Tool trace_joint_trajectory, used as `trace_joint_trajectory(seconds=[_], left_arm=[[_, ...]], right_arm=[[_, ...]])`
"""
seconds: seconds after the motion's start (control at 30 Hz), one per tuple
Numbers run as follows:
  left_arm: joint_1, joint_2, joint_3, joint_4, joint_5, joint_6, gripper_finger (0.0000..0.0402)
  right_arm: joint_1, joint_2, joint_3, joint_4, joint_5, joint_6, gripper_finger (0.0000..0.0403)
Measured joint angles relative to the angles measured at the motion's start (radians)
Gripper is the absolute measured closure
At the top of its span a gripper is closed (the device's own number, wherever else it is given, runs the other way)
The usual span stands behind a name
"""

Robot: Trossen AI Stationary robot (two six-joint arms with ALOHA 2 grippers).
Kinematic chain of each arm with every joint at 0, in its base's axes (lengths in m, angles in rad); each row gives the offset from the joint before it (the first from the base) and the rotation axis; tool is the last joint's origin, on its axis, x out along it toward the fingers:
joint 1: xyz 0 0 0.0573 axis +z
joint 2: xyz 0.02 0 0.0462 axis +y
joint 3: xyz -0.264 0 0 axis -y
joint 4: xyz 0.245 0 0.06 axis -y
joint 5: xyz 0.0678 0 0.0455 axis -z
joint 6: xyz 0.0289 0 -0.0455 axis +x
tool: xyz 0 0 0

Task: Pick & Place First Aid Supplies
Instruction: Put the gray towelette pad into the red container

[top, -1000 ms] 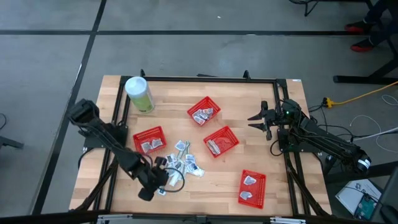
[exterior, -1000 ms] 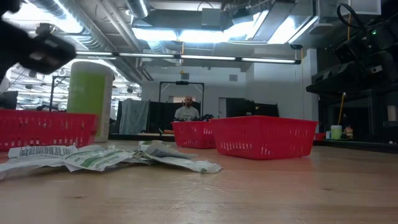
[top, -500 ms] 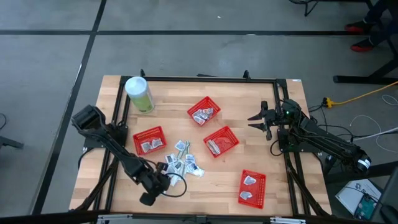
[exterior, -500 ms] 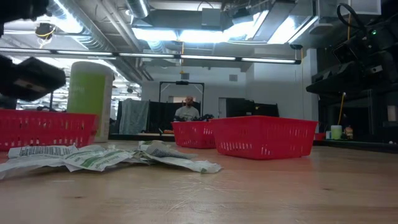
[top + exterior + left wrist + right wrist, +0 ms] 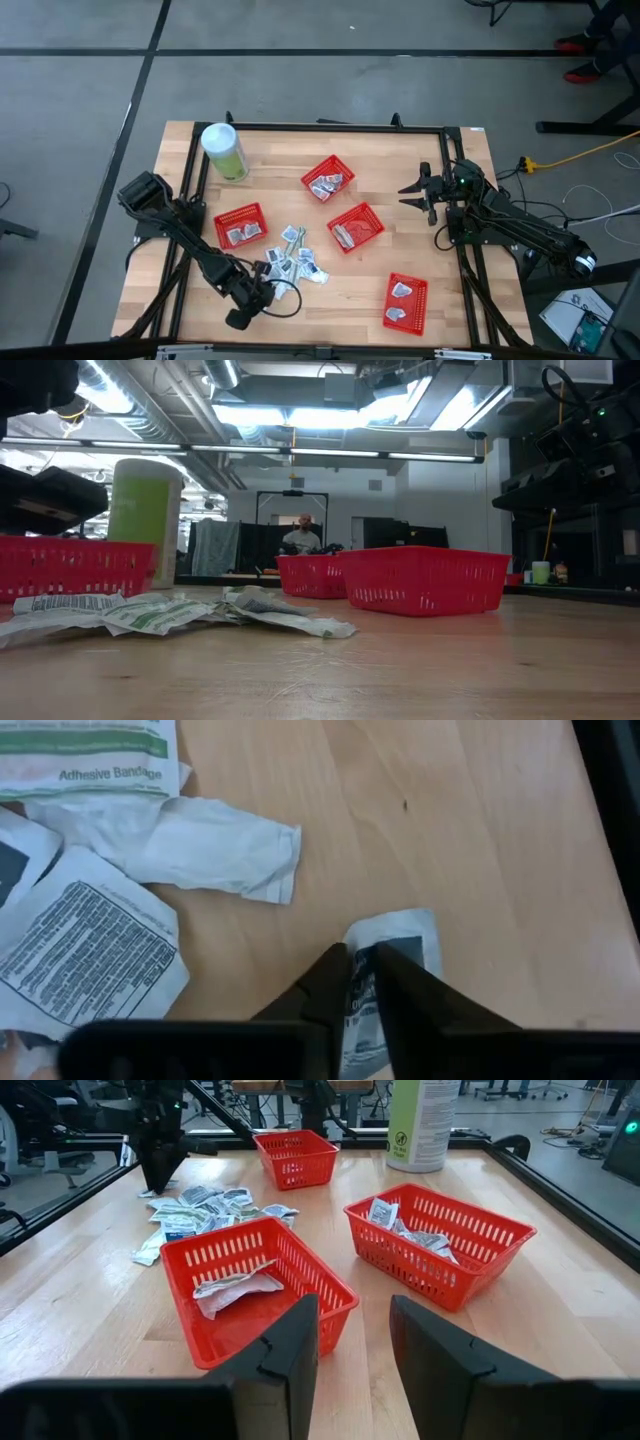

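Four red mesh baskets (image 5: 240, 224) sit on the table (image 5: 400, 160), and one pale-green canister (image 5: 225, 151) stands near a far corner. A loose heap of first aid supplies (image 5: 297, 258) lies between the baskets. The left gripper (image 5: 362, 982) is down at the heap's near edge, its fingers narrow and pinching one small packet (image 5: 392, 948). The right gripper (image 5: 413, 192) waits at the table's right side, fingers apart and empty.

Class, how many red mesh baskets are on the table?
4. One left basket beside the loose packets, one far-centre basket, one middle basket, one near-right basket. None appears hidden.
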Motion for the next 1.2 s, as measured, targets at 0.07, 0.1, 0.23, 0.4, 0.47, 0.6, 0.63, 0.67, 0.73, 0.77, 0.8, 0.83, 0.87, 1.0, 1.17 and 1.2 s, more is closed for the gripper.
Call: trace_joint_trajectory(seconds=[0.07,0.1,0.23,0.4,0.47,0.6,0.63,0.67,0.73,0.77,0.8,0.83,0.87,1.0,1.17,1.2], left_arm=[[0.007,0.000,0.000,0.000,0.002,0.015,0.0385],[0.012,0.000,0.000,0.001,0.002,0.021,0.0392],[0.024,-0.006,0.000,-0.004,-0.001,0.050,0.0395],[0.031,-0.051,0.000,-0.045,-0.010,0.059,0.0398],[0.031,-0.086,0.000,-0.105,-0.033,0.059,0.0398],[0.031,-0.188,0.000,-0.196,-0.066,0.067,0.0399],[0.031,-0.214,0.000,-0.206,-0.067,0.076,0.0399],[0.031,-0.240,0.000,-0.209,-0.067,0.086,0.0399],[0.035,-0.289,0.000,-0.209,-0.077,0.104,0.0399],[0.037,-0.310,0.000,-0.212,-0.094,0.111,0.0399],[0.042,-0.332,0.000,-0.218,-0.114,0.118,0.0399],[0.047,-0.351,0.000,-0.227,-0.138,0.129,0.0398],[0.051,-0.369,0.000,-0.239,-0.159,0.141,0.0398],[0.082,-0.428,0.000,-0.298,-0.215,0.174,0.0398],[0.143,-0.468,0.000,-0.365,-0.233,0.204,0.0398],[0.157,-0.471,0.000,-0.377,-0.233,0.214,0.0398]], right_arm=[[0.000,0.000,0.000,0.000,0.000,0.000,0.0276],[0.000,0.000,0.000,0.000,0.000,0.000,0.0276],[0.000,0.000,0.000,0.000,0.000,0.000,0.0276],[0.000,0.000,0.000,0.000,0.000,0.000,0.0276],[0.000,0.000,0.000,0.000,0.000,0.000,0.0276],[0.000,0.000,0.000,0.000,0.000,0.000,0.0276],[0.000,0.000,0.000,0.000,0.000,0.000,0.0276],[0.000,0.000,0.000,0.000,0.000,0.000,0.0276],[0.000,0.000,0.000,0.000,0.000,0.000,0.0276],[0.000,0.000,0.000,0.000,0.000,0.000,0.0276],[0.000,0.000,0.000,0.000,0.000,0.000,0.0276],[0.000,0.000,0.000,0.000,0.000,0.000,0.0276],[0.000,0.000,0.000,0.000,0.000,0.000,0.0276],[0.000,0.000,0.000,0.000,0.000,0.000,0.0276],[0.000,0.000,0.000,0.000,0.000,0.000,0.0276],[0.000,0.000,0.000,0.000,0.000,0.000,0.0276]])
